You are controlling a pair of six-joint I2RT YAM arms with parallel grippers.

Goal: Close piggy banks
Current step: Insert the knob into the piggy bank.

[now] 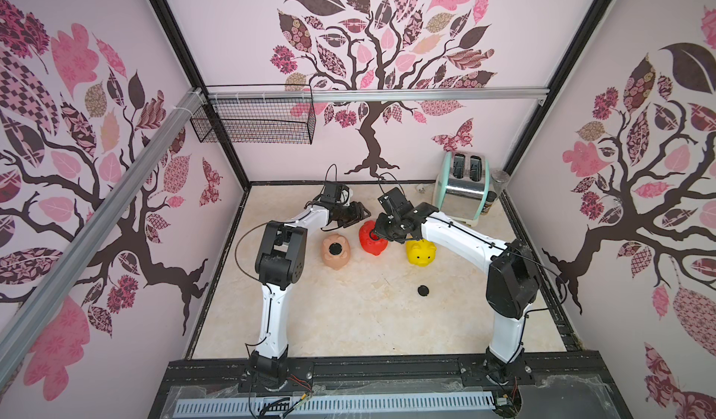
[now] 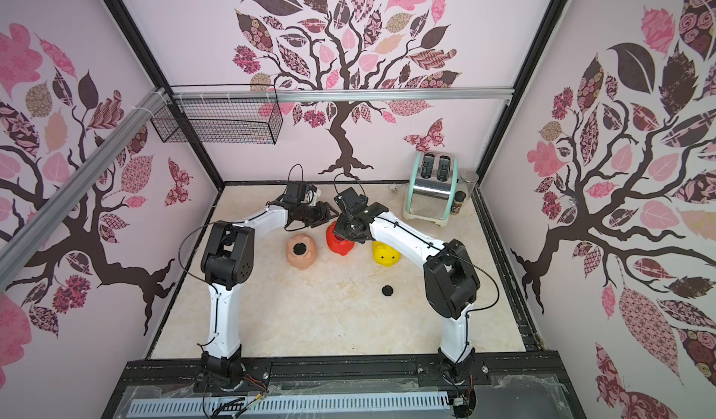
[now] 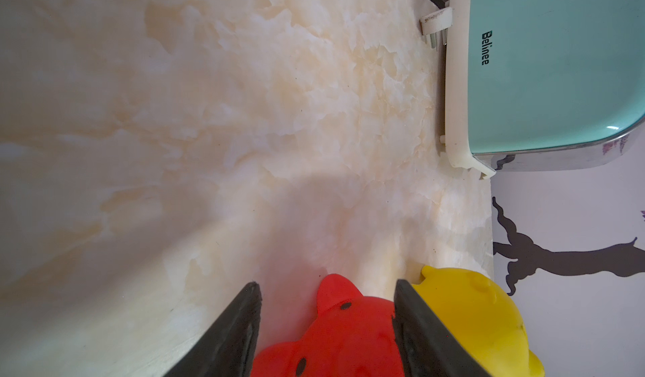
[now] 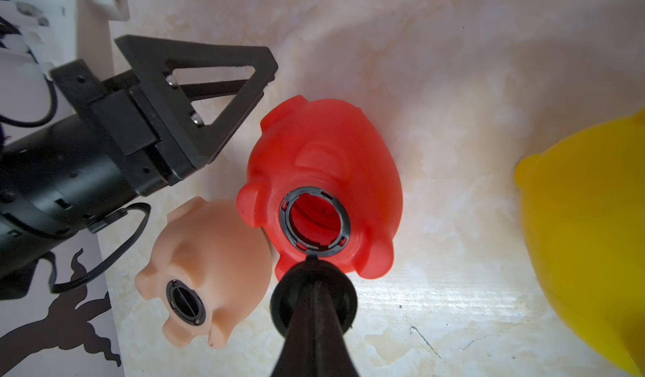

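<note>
Pinching black plug (image 4: 283, 303) in closed right gripper (image 4: 311, 258) by red piggy bank (image 4: 324, 155)'s open belly hole, mid-table; left gripper (image 3: 328, 284) half-open beside it; peach bank (image 1: 341, 261) at its 8 o'clock, yellow bank (image 1: 421, 253) at 4.

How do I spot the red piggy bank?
Find the mint toaster in the back corner; three pigs line up before it. The red piggy bank is the middle one, its belly hole open, unlike the plugged peach pig and the upright yellow pig.

bright even light, soft shadows, bowed edges, slightly blurred close-ups.
</note>
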